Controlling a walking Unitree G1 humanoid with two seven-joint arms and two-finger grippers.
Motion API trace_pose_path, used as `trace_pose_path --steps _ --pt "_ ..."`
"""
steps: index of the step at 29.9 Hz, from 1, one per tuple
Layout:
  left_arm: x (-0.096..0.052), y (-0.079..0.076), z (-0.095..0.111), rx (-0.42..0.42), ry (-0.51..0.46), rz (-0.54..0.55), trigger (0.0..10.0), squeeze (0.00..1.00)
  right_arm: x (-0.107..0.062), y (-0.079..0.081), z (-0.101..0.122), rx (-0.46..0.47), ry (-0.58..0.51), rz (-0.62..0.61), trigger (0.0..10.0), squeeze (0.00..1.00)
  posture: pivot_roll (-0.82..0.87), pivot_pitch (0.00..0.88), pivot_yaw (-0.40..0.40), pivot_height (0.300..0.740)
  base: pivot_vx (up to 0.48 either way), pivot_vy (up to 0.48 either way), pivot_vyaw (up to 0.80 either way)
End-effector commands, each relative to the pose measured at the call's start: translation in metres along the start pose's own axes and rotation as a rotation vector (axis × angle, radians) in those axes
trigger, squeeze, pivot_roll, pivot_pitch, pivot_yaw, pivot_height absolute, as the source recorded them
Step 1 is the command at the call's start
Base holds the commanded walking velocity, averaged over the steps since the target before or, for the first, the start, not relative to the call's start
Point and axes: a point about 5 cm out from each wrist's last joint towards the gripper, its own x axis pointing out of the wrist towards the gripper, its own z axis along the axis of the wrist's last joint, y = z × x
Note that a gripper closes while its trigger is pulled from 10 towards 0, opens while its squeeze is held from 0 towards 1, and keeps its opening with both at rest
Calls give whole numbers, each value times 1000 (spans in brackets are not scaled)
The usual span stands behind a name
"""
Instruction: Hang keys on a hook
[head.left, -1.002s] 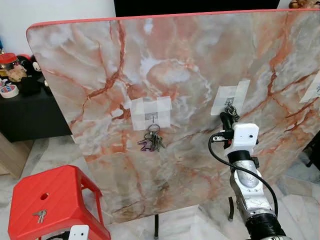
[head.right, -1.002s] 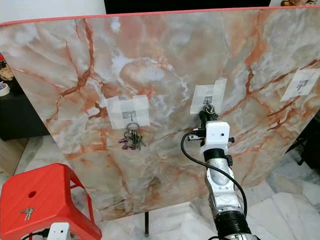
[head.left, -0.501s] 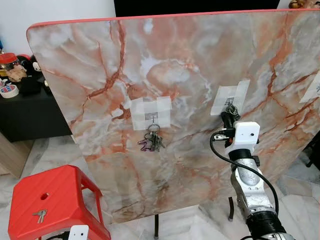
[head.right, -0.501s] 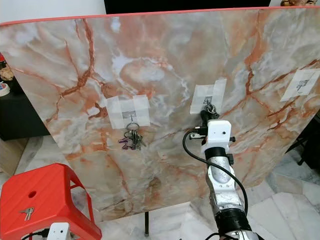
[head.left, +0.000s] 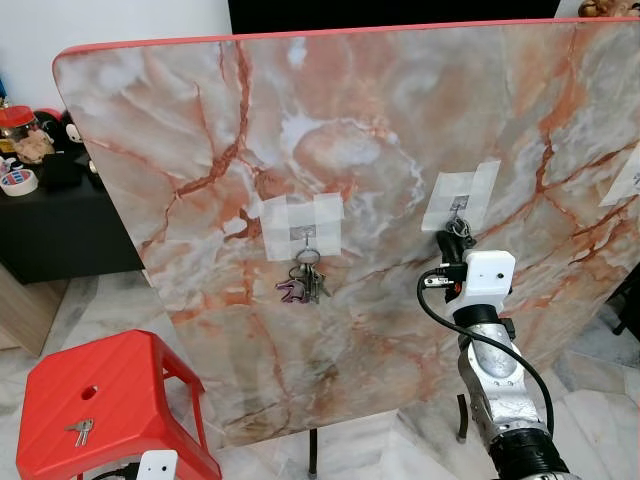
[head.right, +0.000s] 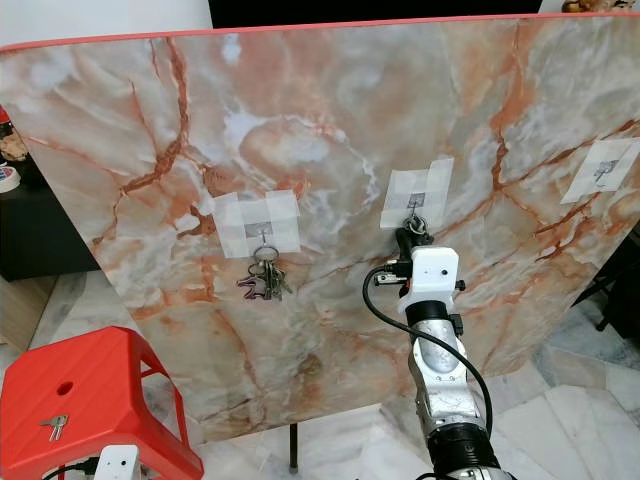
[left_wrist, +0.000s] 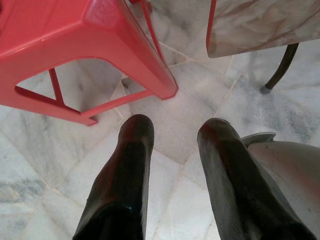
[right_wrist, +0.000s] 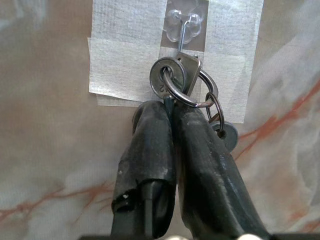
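Since a second ago the right gripper (right_wrist: 172, 107) has eased slightly down the board, its keys (right_wrist: 186, 85) still just under the hook (right_wrist: 186, 27). Its jaws are clamped together on a key head, the ring and a second key dangling beside the fingers (right_wrist: 150, 145). The ring sits below the hook's tip, seemingly not yet over it. Judging by this, the hanging step is in hand: next, lift and nudge the ring over the wire, then let go.

The left gripper (left_wrist: 172, 150) hangs idle, jaws apart, over the floor (left_wrist: 165, 100) by a red stool (head.left: 110, 385).

The marble board (head.left: 350, 120) stands tilted; another bunch (head.left: 303, 282) hangs from a taped hook, and two spare keys lie on the stool.
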Motion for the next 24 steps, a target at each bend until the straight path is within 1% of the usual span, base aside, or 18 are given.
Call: trace_pose_path --steps 1,10,11,12,24 --pt "-1 0 -4 4 16 10 10000 0 -2 0 -2 6 15 4 10000 0 83 0 -20 740 0 0 0" --pt "-2 1 -6 6 25 13 10000 0 -1 -1 -1 3 11 5 10000 0 83 0 -21 740 0 0 0" --pt "-2 1 -6 6 26 14 10000 0 -1 -1 0 4 8 4 10000 682 83 0 -22 740 0 0 0" --pt "-2 1 -7 6 27 14 10000 0 -1 -2 0 5 7 3 10000 1000 83 0 -22 740 0 0 0" --pt "-2 1 -8 8 32 13 10000 0 -3 -2 4 14 -20 6 10000 1000 80 0 -22 740 0 0 0"
